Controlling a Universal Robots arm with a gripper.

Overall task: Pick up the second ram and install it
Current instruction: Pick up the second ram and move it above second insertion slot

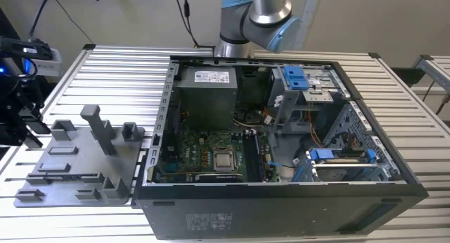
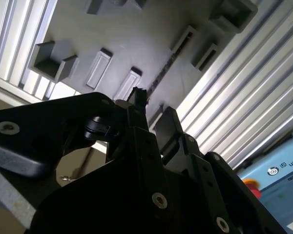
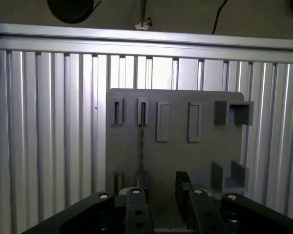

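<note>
In the exterior view, a silver and blue robot arm (image 1: 264,13) is standing behind a big black metal computer case (image 1: 281,216). The case is lying with its side off on a table of silver metal slats (image 1: 113,69). A white sticker with tiny print (image 1: 214,76) is sitting on the grey power box inside. More small white print is showing on the case's near wall. On the exterior view's left, a flat grey plastic plate with slots and blocks (image 1: 77,158) is lying beside the case.

In the second wrist view, the black claw (image 2: 152,108) is hanging over that grey plate (image 2: 136,39). Its two fingers (image 2: 168,122) are standing apart, and nothing is sitting between them. The second ram (image 2: 168,61), a thin dark memory stick, is standing on its edge in a slot of the plate. Its near end is just beside one fingertip; I cannot tell if they are touching. A pale blue box with a red button (image 2: 278,175) is showing some white writing.

In the first wrist view, the claw (image 3: 161,187) is holding nothing, with its fingers spread. The second ram (image 3: 142,141) is standing in its slot, in line with one finger.
</note>
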